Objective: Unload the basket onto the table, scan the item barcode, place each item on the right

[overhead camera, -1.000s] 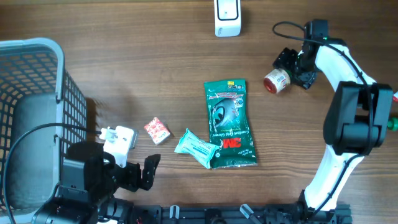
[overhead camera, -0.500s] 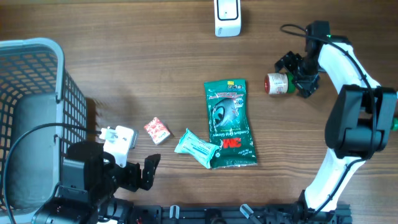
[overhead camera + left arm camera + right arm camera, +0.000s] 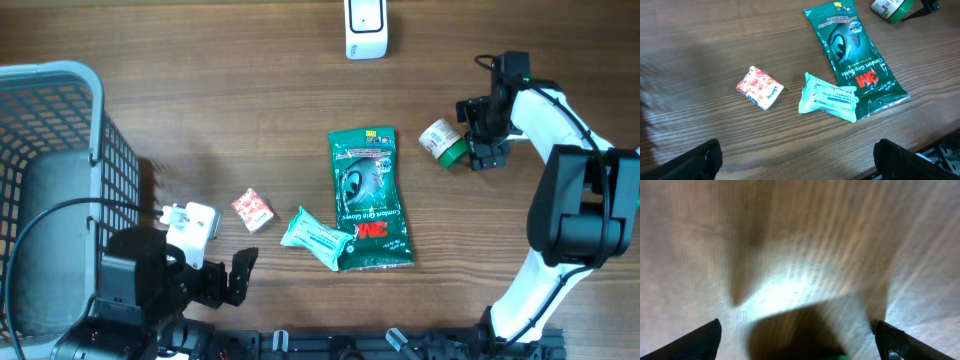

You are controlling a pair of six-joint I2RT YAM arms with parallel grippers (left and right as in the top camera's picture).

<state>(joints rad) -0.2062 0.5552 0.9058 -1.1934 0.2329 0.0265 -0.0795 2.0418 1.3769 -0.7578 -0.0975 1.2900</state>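
Bottle lies just beside right tool, spread wide, empty; left tool spread, empty.

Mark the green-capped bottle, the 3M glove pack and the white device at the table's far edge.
green-capped bottle (image 3: pixel 436 136), overhead view, on its white label.
3M glove pack (image 3: pixel 368 190), overhead view, the pack's middle.
white device (image 3: pixel 366 30), overhead view, its top face.

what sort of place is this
Probably a mock shop checkout: a grey shopping basket at the left, a white device that looks like a barcode scanner at the far edge, and packaged goods like a green 3M gloves pack on the wooden table.
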